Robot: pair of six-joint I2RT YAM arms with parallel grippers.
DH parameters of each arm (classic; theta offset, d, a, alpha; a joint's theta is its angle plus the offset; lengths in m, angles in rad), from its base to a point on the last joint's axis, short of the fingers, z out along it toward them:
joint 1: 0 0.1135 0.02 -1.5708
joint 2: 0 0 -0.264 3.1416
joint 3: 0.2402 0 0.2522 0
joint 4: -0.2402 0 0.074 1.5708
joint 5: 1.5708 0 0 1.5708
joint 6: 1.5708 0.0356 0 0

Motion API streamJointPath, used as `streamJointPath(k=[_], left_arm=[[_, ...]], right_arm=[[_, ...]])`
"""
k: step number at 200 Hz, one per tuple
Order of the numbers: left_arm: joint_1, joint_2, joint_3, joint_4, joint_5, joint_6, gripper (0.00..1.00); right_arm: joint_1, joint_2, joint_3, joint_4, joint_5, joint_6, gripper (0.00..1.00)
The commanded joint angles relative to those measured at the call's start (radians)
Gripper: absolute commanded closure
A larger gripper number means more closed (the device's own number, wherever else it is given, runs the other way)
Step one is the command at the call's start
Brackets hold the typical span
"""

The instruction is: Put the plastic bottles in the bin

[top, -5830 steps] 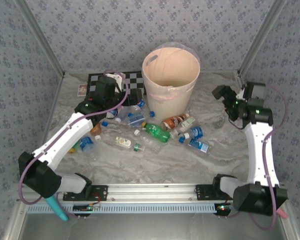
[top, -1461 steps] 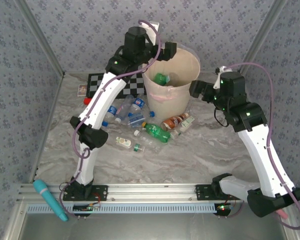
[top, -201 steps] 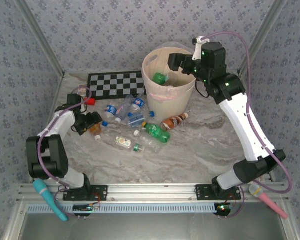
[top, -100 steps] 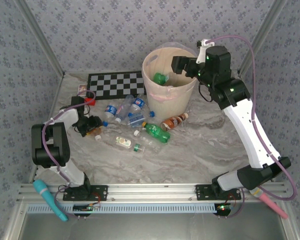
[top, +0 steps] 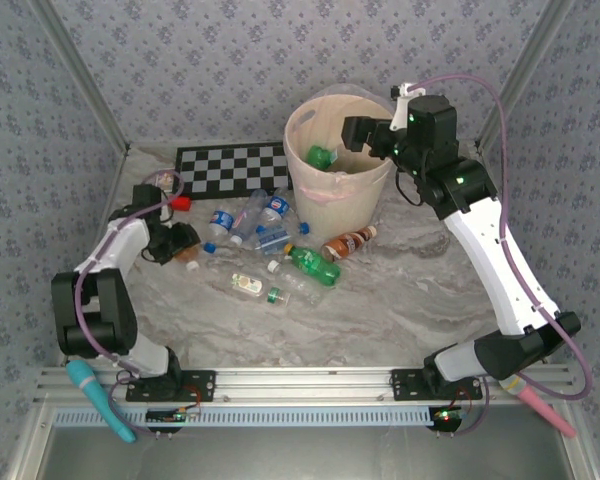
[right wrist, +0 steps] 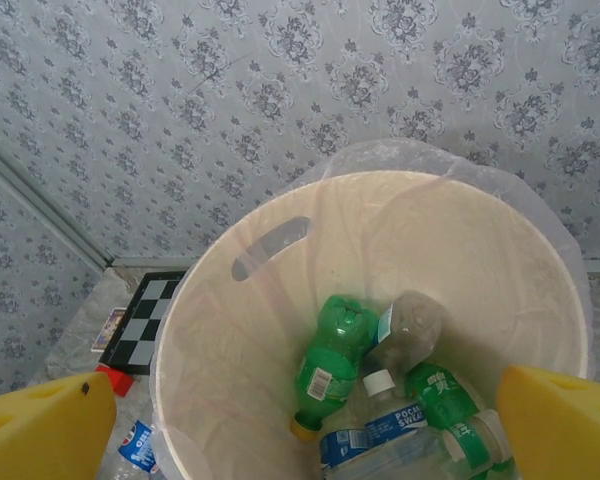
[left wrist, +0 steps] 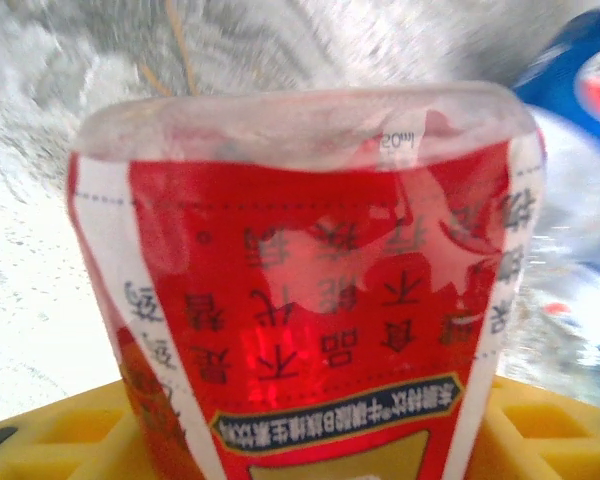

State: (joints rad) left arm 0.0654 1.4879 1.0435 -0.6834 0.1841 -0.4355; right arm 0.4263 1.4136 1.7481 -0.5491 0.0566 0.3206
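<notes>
Bottles (top: 273, 238) lie loose on the desk (top: 410, 290) just in front of the bin (top: 302, 180): several with blue labels close to its base, a green one (top: 313, 263) and a brown-orange labelled one (top: 345, 243) a little nearer the arms, and two small clear ones nearest of all. The bin stands upright at the far middle of the desk, with a checkerboard (top: 230, 165) flat beside it on the left and a small red block (top: 180, 202) at the board's near corner.

The left gripper (top: 178, 245) is low at the left side of the desk, closing on a red-labelled bottle (left wrist: 310, 320); the left wrist view shows its yellow fingers (left wrist: 50, 440) on both sides of the bottle.

The right gripper (top: 355, 130) hangs over the bin's right rim. Its fingers are wide apart and hold nothing. Beneath it, inside the bin, a green bottle (right wrist: 330, 365) lies against a clear bottle (right wrist: 407, 335), with a blue-labelled bottle (right wrist: 375, 432) and a green-labelled one (right wrist: 442, 395) at the bottom.
</notes>
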Motion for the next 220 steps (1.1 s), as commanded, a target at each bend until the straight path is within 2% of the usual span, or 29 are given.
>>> streamJointPath(k=[1, 46, 93, 149, 220], left_arm=[[-0.005, -0.089, 0.080, -0.071, 0.032, -0.036, 0.42], [-0.066, -0.158, 0.287, -0.133, 0.087, -0.113, 0.44], [-0.180, -0.115, 0.559, -0.128, 0.107, -0.195, 0.44], [-0.329, 0.030, 0.845, -0.028, 0.118, -0.251, 0.44], [-0.464, 0.309, 1.221, 0.060, 0.208, -0.329, 0.44]], right_arm=[[0.001, -0.009, 0.005, 0.030, 0.003, -0.008, 0.00], [-0.005, -0.010, 0.007, 0.038, -0.003, -0.009, 0.00], [-0.011, -0.019, 0.010, 0.035, -0.013, -0.007, 0.00], [-0.017, -0.059, -0.013, 0.025, 0.010, -0.008, 0.00], [-0.024, -0.064, -0.012, 0.025, 0.021, -0.011, 0.00]])
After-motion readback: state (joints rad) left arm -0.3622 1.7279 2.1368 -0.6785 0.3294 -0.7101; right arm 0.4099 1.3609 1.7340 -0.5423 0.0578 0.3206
